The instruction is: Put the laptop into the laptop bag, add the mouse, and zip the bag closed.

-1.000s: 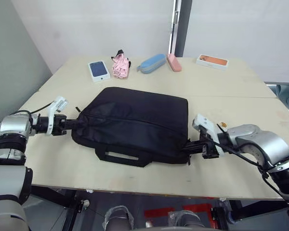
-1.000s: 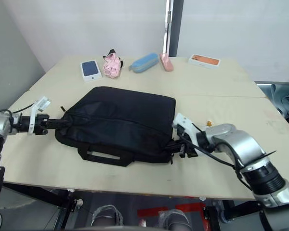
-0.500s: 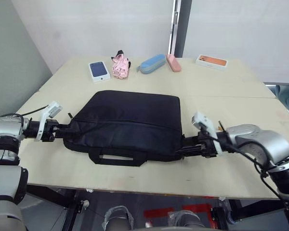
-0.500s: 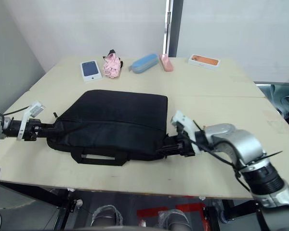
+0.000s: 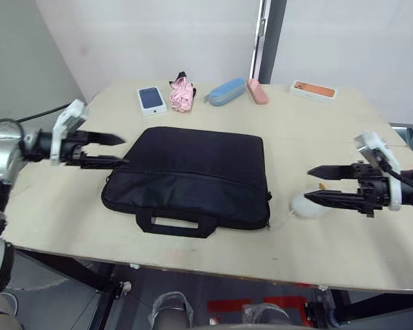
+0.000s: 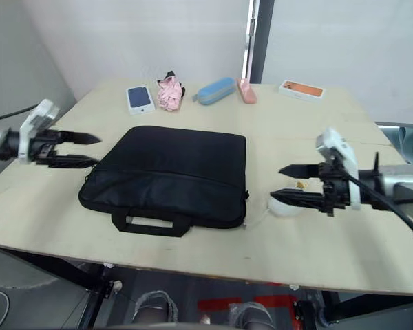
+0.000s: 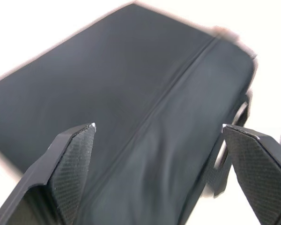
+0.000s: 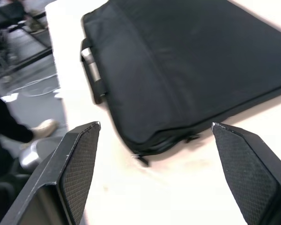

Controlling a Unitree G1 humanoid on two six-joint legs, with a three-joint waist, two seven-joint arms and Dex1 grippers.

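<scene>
The bag [image 5: 193, 175] lies shut, so whatever is inside it is hidden. Just off its right-hand corner, a white plush lump [image 5: 308, 205] is half covered by the right gripper's [image 5: 314, 183] lower finger; its shape cannot be made out. In the left wrist view the bag's edges are blurred, and its handle [image 7: 225, 157] is cut by a finger.

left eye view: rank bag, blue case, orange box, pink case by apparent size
1. bag, largest by far
2. blue case
3. orange box, close to the blue case, so unsure
4. pink case, smallest
The three small things lie far back, so they look smaller.
</scene>
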